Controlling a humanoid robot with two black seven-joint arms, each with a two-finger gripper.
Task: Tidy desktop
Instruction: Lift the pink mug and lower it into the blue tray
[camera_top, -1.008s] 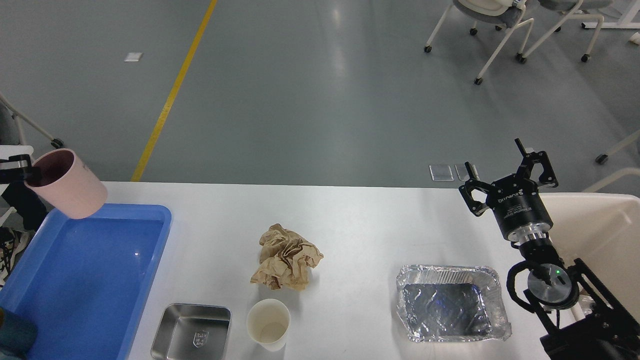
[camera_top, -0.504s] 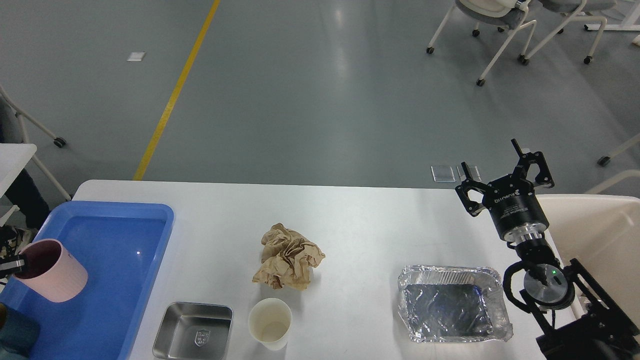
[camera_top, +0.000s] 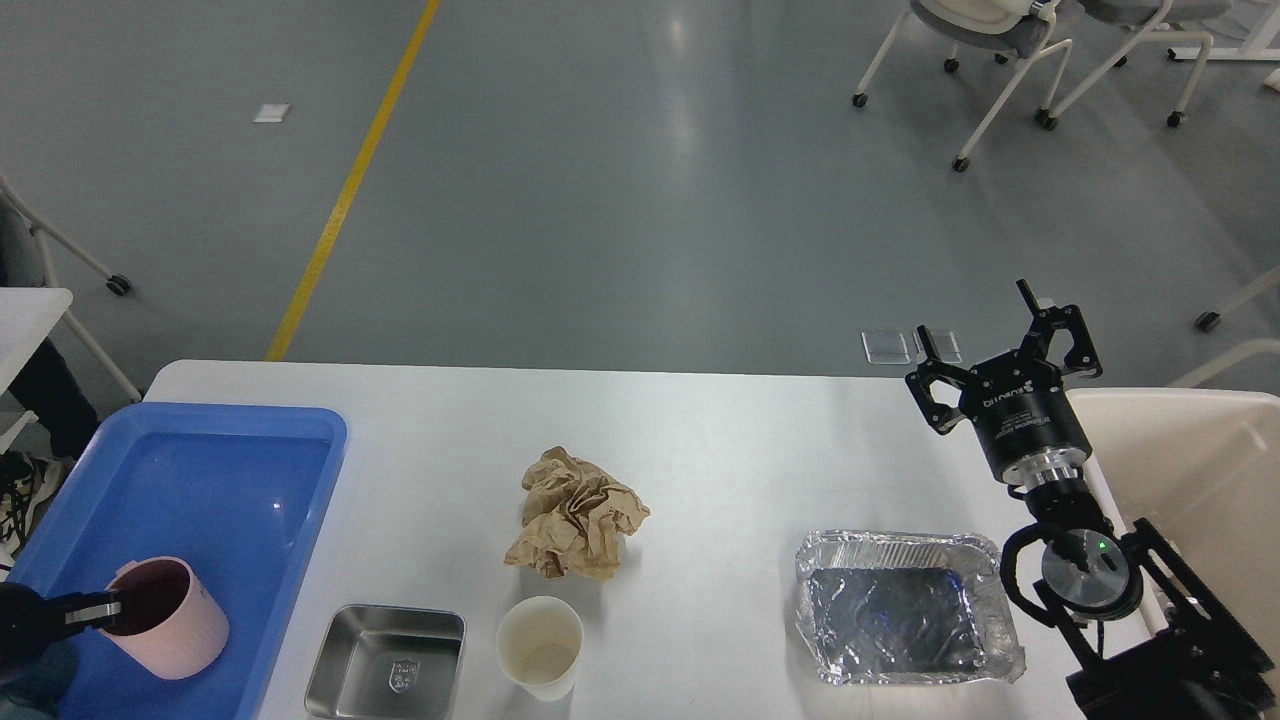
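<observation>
White desk (camera_top: 720, 440) runs long left-to-right, carrying one crumpled paper (camera_top: 578, 514), one paper cup (camera_top: 540, 646), one steel tray (camera_top: 386, 664), one foil tray (camera_top: 905, 620). Left end effector (camera_top: 95, 607) grips pink cup's (camera_top: 170, 620) rim; right end effector (camera_top: 985, 345) spread, empty.

Three cups (camera_top: 165, 618) (camera_top: 540, 646), three trays (camera_top: 170, 520) (camera_top: 385, 663) (camera_top: 908, 620), one crumpled paper (camera_top: 577, 515), one bin (camera_top: 1205, 470).

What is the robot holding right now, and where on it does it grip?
The left gripper pinches the pink plastic cup by its rim, inside the blue plastic tray. The right gripper is open, holding nothing.
</observation>
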